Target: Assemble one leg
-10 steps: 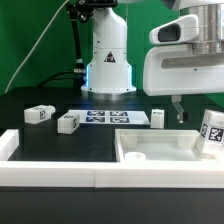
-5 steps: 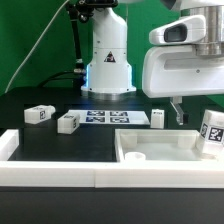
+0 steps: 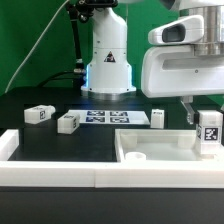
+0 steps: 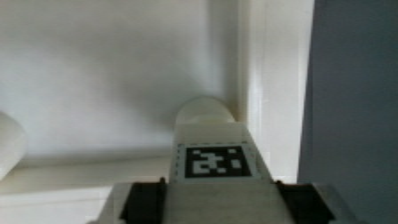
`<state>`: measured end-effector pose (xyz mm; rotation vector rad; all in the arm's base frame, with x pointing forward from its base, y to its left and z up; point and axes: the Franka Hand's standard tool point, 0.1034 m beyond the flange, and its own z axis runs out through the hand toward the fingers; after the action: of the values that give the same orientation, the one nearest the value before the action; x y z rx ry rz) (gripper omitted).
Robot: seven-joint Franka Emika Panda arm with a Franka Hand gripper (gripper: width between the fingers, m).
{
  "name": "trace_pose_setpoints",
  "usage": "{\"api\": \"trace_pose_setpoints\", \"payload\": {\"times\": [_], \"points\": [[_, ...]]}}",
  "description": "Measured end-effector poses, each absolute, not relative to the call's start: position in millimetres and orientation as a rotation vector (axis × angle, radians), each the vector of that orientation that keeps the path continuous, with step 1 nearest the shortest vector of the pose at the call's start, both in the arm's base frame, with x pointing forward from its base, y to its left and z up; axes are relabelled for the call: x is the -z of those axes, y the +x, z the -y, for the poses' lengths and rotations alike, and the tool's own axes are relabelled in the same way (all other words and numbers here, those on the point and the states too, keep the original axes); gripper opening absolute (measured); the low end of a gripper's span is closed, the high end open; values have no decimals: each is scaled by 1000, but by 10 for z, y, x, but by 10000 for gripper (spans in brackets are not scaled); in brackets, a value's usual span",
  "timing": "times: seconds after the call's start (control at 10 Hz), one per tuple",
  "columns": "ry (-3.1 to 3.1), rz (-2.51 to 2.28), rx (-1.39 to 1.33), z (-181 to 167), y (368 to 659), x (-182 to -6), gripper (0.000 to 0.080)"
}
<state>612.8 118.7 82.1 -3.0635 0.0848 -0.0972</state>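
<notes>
Gripper (image 3: 204, 116) at the exterior view's right, its fingers (image 4: 150, 203) clamped on either side of the leg (image 3: 208, 133); the leg stands upright, tag facing the exterior camera, over the right end of the rimmed white panel (image 3: 150, 153); whether leg and panel touch cannot be told. Three loose legs (image 3: 38, 114) (image 3: 68, 122) (image 3: 158, 118) lie apart on the black table (image 3: 40, 136); two lie left of the marker board (image 3: 112, 117), and one lies just beside its right end.

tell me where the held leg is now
On the exterior view's right, the leg stands upright in the gripper, at the right end of the white rimmed piece.
</notes>
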Motion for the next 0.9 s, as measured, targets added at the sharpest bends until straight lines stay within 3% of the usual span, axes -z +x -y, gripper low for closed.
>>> {"api": "trace_pose_setpoints", "payload": {"times": [0.2, 0.9], "points": [[-3060, -115, 96, -1189, 6128, -821, 291], [-2655, -1450, 11, -1274, 6092, -802, 291]]}}
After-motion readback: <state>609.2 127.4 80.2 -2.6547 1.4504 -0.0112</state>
